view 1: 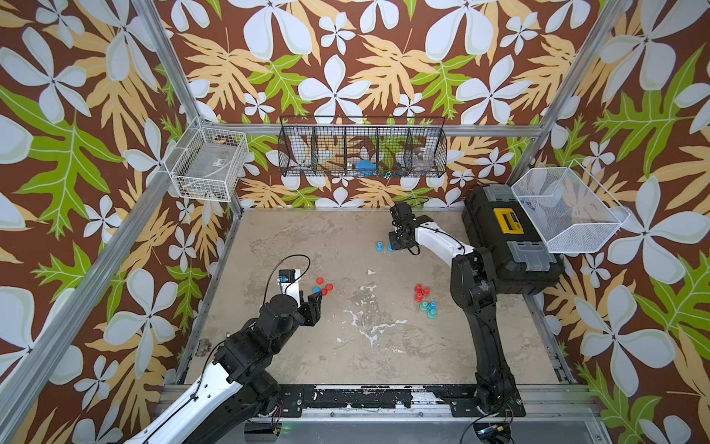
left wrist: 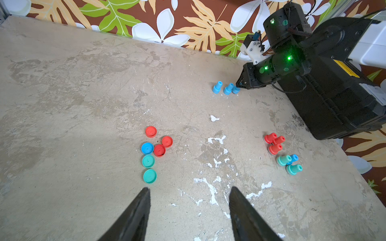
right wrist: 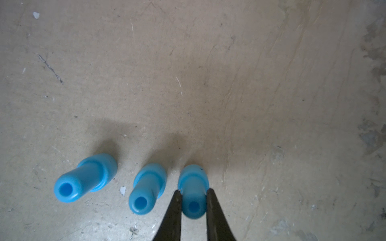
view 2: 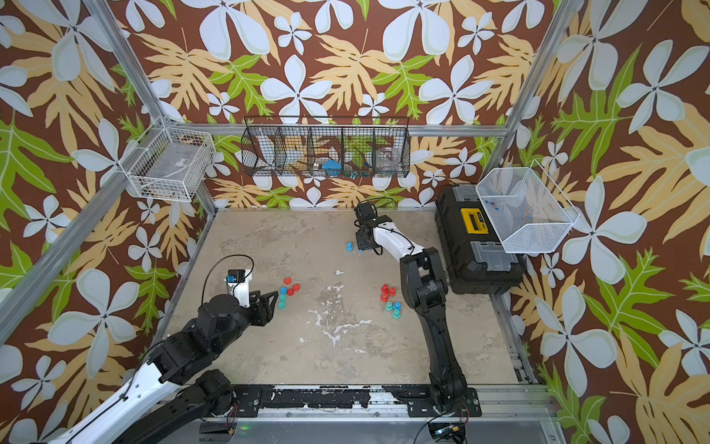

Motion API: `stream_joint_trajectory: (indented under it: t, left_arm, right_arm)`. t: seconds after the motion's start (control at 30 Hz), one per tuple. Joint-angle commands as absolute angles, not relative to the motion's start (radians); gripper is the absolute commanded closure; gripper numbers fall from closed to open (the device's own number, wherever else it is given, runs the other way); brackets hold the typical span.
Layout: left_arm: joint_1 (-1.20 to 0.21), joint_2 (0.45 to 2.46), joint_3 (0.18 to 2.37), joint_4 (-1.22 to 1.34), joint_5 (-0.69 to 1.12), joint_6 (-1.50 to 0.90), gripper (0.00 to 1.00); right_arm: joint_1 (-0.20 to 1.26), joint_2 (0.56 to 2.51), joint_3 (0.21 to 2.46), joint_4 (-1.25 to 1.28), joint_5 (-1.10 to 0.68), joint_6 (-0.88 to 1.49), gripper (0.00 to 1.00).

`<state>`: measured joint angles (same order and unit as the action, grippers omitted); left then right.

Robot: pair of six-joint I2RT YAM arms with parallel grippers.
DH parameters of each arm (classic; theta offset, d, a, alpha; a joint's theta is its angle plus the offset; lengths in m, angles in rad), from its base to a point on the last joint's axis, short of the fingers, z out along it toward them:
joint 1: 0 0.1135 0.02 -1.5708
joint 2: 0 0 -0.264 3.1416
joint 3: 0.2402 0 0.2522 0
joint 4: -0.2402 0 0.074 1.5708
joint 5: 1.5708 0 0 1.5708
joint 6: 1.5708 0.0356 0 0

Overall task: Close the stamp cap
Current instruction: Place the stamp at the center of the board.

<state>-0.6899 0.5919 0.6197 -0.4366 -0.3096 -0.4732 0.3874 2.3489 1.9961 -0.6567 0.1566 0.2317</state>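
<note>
Eyes on my tabletop (view 1: 384,357): a worn beige surface, stained, with white chips (left wrist: 214,118) flaked out around the middle. In the upper middle of both top views, three blue stamps (right wrist: 85,177) stand in a row, stems up. Left of centre, loose caps lie flat and close together: three red caps (left wrist: 159,150), one blue cap (left wrist: 147,148) right beside a red one, and two teal caps (left wrist: 148,161) lined up below it. Right of centre, three red stamps (left wrist: 275,148) bunch together. Just below them are two teal stamps (left wrist: 283,160) with a lone blue stamp (left wrist: 293,158) between them. A black toolbox (view 1: 482,209) sits along the right edge.
</note>
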Motion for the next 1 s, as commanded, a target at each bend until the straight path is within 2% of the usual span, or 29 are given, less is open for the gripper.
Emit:
stream_joint_trajectory:
  t: [0.0,0.2,0.37,0.5,0.7,0.8,0.97]
  left_arm:
    - [-0.687,0.591,0.618,-0.422,-0.316,-0.474,0.38]
    - [-0.686,0.591,0.618,-0.422,-0.319,-0.474,0.38]
    - [-0.687,0.590,0.618,-0.422,-0.318,-0.475,0.38]
    - [-0.687,0.594,0.618,-0.422,-0.319,-0.475,0.38]
    - [-0.687,0.589,0.619,-0.423,-0.325,-0.477,0.38]
    - [-0.687,0.590,0.618,-0.423,-0.327,-0.478,0.38]
    - [-0.687,0.610,0.618,-0.425,-0.333,-0.479,0.38]
  right_arm:
    - [0.387,2.352,1.998,-0.676,0.155,0.226,0.85]
    - [0.388,2.351,1.985,-0.675,0.150,0.231,0.83]
    - [0.387,2.338,1.976,-0.674,0.152,0.233,0.71]
    - [0.387,2.316,1.966,-0.681,0.152,0.233,0.65]
    - [0.388,2.240,1.906,-0.679,0.145,0.238,0.64]
    - [0.391,2.156,1.818,-0.665,0.136,0.247,0.63]
    - [0.423,1.894,1.529,-0.575,0.126,0.269,0.63]
